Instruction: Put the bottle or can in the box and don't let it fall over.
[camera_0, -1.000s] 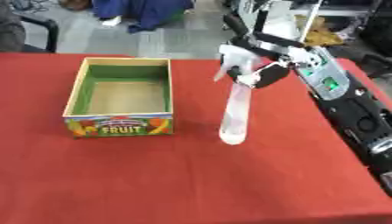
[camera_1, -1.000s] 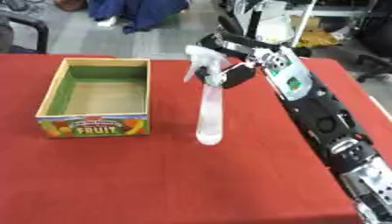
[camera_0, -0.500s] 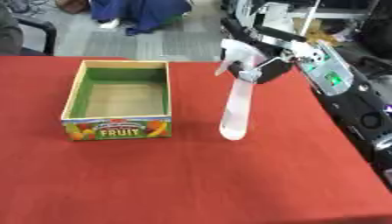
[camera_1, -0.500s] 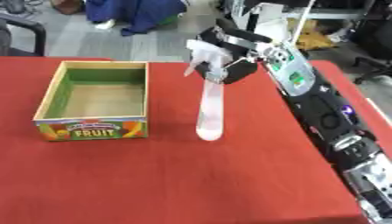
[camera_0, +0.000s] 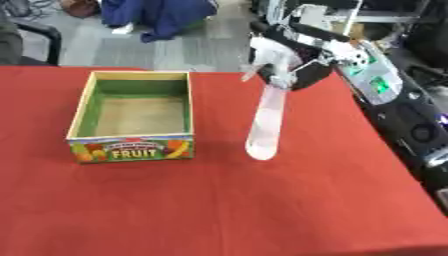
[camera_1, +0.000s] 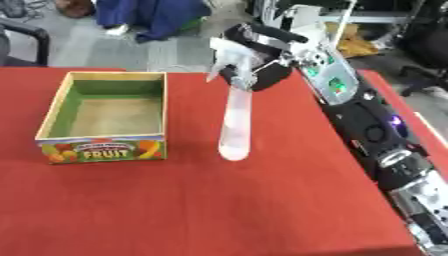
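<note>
Now | right robot hand (camera_0: 297, 70) clamped round spray bottle (camera_0: 266, 120) top | bottle slim, translucent, white-nozzled

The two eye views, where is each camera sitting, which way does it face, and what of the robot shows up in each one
Left eye view: in the robot's head, looking down at the red table; the right arm enters from the right, its right hand curled round the spray bottle.
Right eye view: beside it in the head, same downward look; more of the right arm shows along the right edge.
Shared: the fruit box, bottle, table and right hand. The left hand shows in neither.
</note>
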